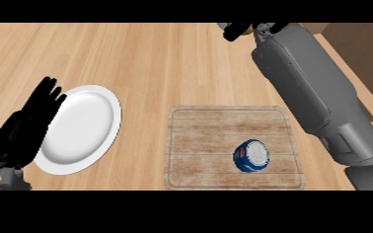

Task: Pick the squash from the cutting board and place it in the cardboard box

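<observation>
Nearest, at the lower left edge, the left hand [29,123]: released, fingers straight and upright, holding nothing, overlapping in this view the left rim of a white plate [84,128]. To the right of that, flat on the wooden counter [160,64], the cutting board [211,148], pale and scored, bearing only a small round blue-and-white object [251,156] near its right side. Farther on, running up the right of the view from the lower edge towards the far end, the grey right forearm [306,79]. At its tip, by the counter's far edge, the right hand [235,30], black fingers curled round a sliver of yellow, seemingly the squash [253,29], mostly hidden in the grasp and well apart from the board. Just to the right, in the far right corner, part of the brown cardboard box [350,32]; no telling whether hand and box touch
</observation>
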Controlling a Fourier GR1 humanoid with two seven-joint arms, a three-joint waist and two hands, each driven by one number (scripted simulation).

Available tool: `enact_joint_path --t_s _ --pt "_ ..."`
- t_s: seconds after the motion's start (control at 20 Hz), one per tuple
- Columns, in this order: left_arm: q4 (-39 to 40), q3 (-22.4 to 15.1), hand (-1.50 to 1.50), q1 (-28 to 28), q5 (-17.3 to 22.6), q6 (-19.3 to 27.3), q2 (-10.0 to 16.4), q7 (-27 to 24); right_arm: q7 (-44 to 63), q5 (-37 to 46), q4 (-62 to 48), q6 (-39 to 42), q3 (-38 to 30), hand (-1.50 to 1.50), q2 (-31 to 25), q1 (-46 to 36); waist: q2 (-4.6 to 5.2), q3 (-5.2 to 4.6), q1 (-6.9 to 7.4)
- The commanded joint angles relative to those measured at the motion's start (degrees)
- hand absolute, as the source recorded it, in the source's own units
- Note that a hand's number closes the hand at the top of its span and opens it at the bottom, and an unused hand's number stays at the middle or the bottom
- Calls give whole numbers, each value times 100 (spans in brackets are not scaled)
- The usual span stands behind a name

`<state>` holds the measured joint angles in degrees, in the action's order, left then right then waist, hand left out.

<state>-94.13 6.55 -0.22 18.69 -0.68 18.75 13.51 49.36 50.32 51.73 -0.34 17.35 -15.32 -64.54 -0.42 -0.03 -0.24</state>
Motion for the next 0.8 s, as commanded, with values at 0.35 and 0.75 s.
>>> enact_joint_path --t_s 0.35,0.75 --pt "50 97 0 49 -40 -159 -40 -75 792 553 986 388 -594 150 -997 -29 15 1 -8" --pt "146 154 0 86 -85 -332 -144 -223 87 670 402 377 -994 150 -1267 273 46 0 59"
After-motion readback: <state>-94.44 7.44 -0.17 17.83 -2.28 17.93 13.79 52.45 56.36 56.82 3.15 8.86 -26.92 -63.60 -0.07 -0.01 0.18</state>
